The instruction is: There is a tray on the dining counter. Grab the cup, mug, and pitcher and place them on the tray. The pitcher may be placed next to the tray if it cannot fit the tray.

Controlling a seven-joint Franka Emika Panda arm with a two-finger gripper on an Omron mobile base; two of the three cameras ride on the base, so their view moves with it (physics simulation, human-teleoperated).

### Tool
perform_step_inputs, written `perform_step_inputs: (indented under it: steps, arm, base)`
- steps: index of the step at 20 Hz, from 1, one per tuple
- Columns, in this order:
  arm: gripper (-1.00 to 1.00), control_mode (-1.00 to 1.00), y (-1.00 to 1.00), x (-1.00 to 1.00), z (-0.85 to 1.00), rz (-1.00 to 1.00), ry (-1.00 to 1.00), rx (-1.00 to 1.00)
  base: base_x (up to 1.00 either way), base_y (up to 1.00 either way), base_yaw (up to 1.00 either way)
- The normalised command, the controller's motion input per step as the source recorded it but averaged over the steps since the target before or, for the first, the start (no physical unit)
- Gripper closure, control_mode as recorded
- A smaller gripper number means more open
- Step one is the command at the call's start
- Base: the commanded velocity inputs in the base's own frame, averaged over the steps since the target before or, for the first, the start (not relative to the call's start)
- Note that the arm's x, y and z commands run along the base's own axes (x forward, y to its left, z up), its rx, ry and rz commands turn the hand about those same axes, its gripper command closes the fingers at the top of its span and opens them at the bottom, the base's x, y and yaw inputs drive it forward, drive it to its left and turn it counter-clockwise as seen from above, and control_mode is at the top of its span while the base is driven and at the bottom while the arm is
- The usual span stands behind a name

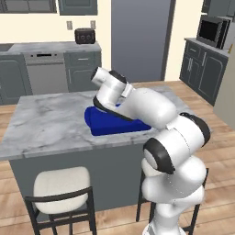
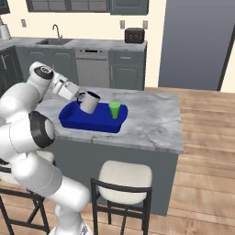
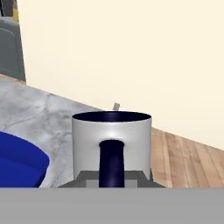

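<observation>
The mug [image 2: 90, 102] is gripped by the gripper [image 2: 81, 97], held tilted just above the near left part of the tray [image 2: 73, 120] on the dining counter [image 2: 156, 124]. Its dark handle [image 3: 111, 162] is seen facing the hand camera. The cup [image 2: 114, 109] is stood upright inside the tray, beside the mug.

Mug [image 3: 111, 142]: smooth pale grey wall with a soft sheen, glossy navy handle and inside. Tray [image 2: 92, 120] is plain saturated blue, plastic-looking and smooth; cup [image 2: 114, 110] same finish in green. Surface [image 1: 46, 121] looks like polished grey-veined white marble, floor [image 2: 206, 137] like wood planks, stool seat [image 1: 62, 183] like matt off-white padding.
</observation>
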Motion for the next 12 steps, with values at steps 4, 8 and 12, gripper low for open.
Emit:
perform_step_inputs:
  steps: [4,8,12]
  arm:
    - [1.0,-1.0,-0.11,0.47,-0.59,0.03,0.0,0.0]
    - [1.0,-1.0,-0.01,0.25,-0.58,0.08,-0.05,0.0]
    - [1.0,-1.0,0.0,0.37,-0.46,0.07,-0.14,0.0]
  base:
    - [0.0,0.0,0.0]
    - [0.0,0.0,0.0]
    - [0.0,0.0,0.0]
